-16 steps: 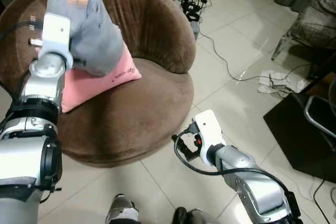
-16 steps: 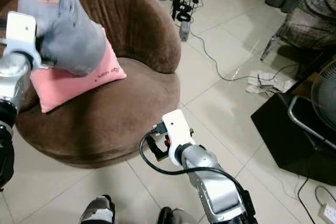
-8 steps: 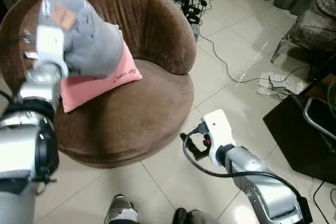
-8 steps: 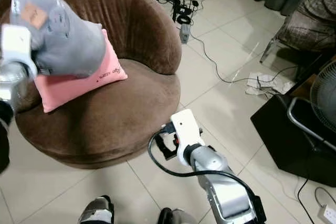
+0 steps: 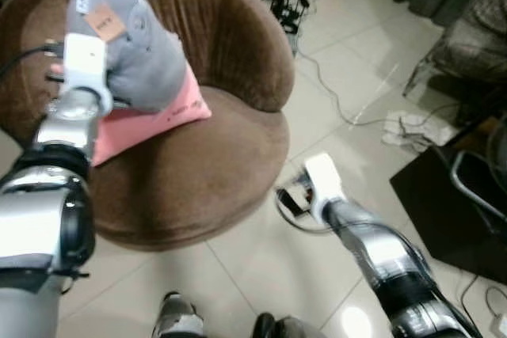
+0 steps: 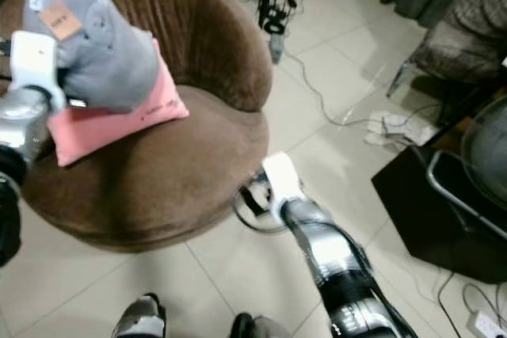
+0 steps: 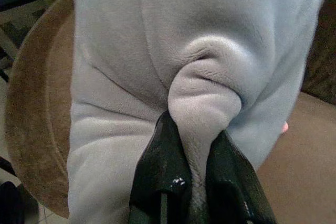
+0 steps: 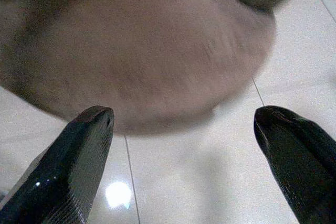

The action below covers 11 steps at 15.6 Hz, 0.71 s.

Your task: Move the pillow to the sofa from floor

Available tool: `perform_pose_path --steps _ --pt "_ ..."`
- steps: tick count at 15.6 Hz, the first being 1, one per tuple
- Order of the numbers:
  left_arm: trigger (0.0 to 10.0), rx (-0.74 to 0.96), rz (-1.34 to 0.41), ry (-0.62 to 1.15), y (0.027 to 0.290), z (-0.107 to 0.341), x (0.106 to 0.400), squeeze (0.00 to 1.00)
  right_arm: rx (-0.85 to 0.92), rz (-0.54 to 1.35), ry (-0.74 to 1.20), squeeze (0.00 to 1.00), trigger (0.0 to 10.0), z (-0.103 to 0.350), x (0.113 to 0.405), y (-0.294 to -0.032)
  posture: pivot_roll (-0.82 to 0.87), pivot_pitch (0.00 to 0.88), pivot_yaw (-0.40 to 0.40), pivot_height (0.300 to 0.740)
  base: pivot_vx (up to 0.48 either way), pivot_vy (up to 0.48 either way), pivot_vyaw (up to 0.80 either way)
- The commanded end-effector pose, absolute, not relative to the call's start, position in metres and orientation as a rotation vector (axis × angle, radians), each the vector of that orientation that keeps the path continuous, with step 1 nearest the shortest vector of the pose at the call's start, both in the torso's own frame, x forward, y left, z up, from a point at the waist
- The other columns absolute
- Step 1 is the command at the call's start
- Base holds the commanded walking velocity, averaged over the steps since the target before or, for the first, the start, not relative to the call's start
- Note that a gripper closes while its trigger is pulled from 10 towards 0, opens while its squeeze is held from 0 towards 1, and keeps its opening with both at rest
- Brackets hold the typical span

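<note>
Grey pillow (image 5: 131, 45) held up over the back half of the round brown sofa (image 5: 198, 172), gripped by the left gripper (image 7: 195, 169). Left jaws clamped on a bunched fold of the grey fabric; the pillow's bulk rises beyond the fingertips, with the arm reaching in from the sofa's left side. An orange tag (image 5: 103, 20) and a small white label sit near the pillow's top corner. A pink cushion (image 5: 150, 120) lies on the seat, tucked under and behind the grey pillow, its lower right corner sticking out; whether the two touch, cannot tell.

Right gripper (image 8: 189, 140) low over the tiled floor (image 5: 356, 85) just off the sofa's front right edge, jaws wide apart, holding nothing.

Left wrist view gives the pinch itself: two black fingers (image 7: 163, 182) squeezing the plush fold, sofa rim behind. Head views give the whole layout instead: cables (image 5: 325, 77) trailing over the tiles, a power strip (image 5: 281, 5) behind the sofa, and crumpled cloth (image 5: 408, 128) on the floor to the right. Right wrist view shows the sofa's curved front edge close up and a sliver of pink at the far side.
</note>
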<state>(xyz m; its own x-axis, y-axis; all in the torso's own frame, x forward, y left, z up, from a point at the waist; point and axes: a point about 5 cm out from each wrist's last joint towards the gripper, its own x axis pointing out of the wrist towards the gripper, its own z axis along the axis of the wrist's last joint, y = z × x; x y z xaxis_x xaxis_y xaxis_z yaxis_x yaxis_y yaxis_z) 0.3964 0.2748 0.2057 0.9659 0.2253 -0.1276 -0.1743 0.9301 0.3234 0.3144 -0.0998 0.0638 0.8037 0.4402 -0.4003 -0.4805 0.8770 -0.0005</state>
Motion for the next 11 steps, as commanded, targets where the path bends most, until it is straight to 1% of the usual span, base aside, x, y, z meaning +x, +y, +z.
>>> perform_pose_path --steps 1,4,5,6,7,9,11 --pt "10.0 0.359 0.163 0.202 0.268 0.200 0.398 0.00 -0.099 0.477 0.400 0.00 10.0 0.057 0.317 -0.101 0.35 0.185 -0.149 0.740 0.000 0.000 0.00" --pt "10.0 0.395 0.153 0.193 0.268 0.210 0.400 0.00 -0.088 0.470 0.369 0.00 10.0 0.052 0.321 -0.099 0.32 0.174 -0.127 0.740 0.000 0.000 0.00" --pt "10.0 0.394 0.160 0.177 0.269 0.218 0.401 0.00 -0.079 0.410 0.359 0.00 10.0 0.048 0.319 -0.110 0.26 0.167 -0.098 0.740 0.000 0.000 0.00" --pt "10.0 0.395 0.160 0.174 0.270 0.221 0.402 0.00 -0.081 0.392 0.355 0.00 10.0 0.048 0.318 -0.113 0.23 0.165 -0.073 0.740 0.000 0.000 0.00" --pt "10.0 0.422 0.152 0.157 0.271 0.228 0.403 0.00 -0.090 0.339 0.331 0.00 10.0 0.045 0.316 -0.120 0.16 0.157 -0.003 0.740 0.000 0.000 0.00" --pt "10.0 0.444 0.136 0.140 0.271 0.234 0.403 0.00 -0.069 0.274 0.321 0.00 10.0 0.040 0.313 -0.126 0.12 0.153 0.039 0.740 0.000 0.000 0.00" --pt "10.0 0.469 0.088 0.137 0.263 0.234 0.406 0.00 -0.057 0.222 0.325 0.00 10.0 0.032 0.305 -0.130 0.09 0.148 0.069 0.740 0.000 0.000 0.00"
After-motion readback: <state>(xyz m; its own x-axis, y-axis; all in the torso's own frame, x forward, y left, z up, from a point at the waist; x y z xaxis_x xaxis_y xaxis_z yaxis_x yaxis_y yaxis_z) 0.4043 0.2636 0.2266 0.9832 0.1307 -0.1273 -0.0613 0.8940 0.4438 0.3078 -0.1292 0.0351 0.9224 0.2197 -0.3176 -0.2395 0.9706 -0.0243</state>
